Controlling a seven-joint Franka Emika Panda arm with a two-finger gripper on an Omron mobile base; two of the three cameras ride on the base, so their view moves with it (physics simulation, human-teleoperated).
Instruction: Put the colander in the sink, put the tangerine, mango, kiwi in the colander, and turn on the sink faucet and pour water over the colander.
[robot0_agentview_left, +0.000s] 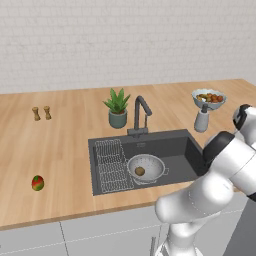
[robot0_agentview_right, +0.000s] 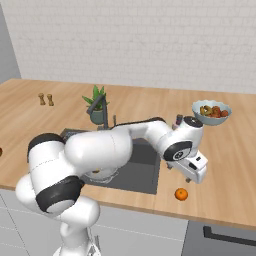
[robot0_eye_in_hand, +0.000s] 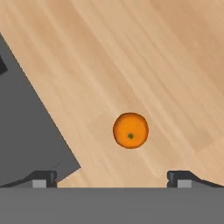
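The silvery colander sits in the dark sink beside the wire rack, and the brown kiwi lies inside it. The red-green mango rests on the counter far to the left of the sink. The orange tangerine lies on the counter to the right of the sink, near the front edge. My gripper hangs open just above it, pointing down. In the hand view the tangerine lies between and ahead of my spread fingertips, untouched. The dark faucet stands behind the basin with no water running.
A fruit bowl and a white soap pump stand at the back right. A potted plant is left of the faucet, and two small shakers are far left. The sink's corner lies close to the tangerine.
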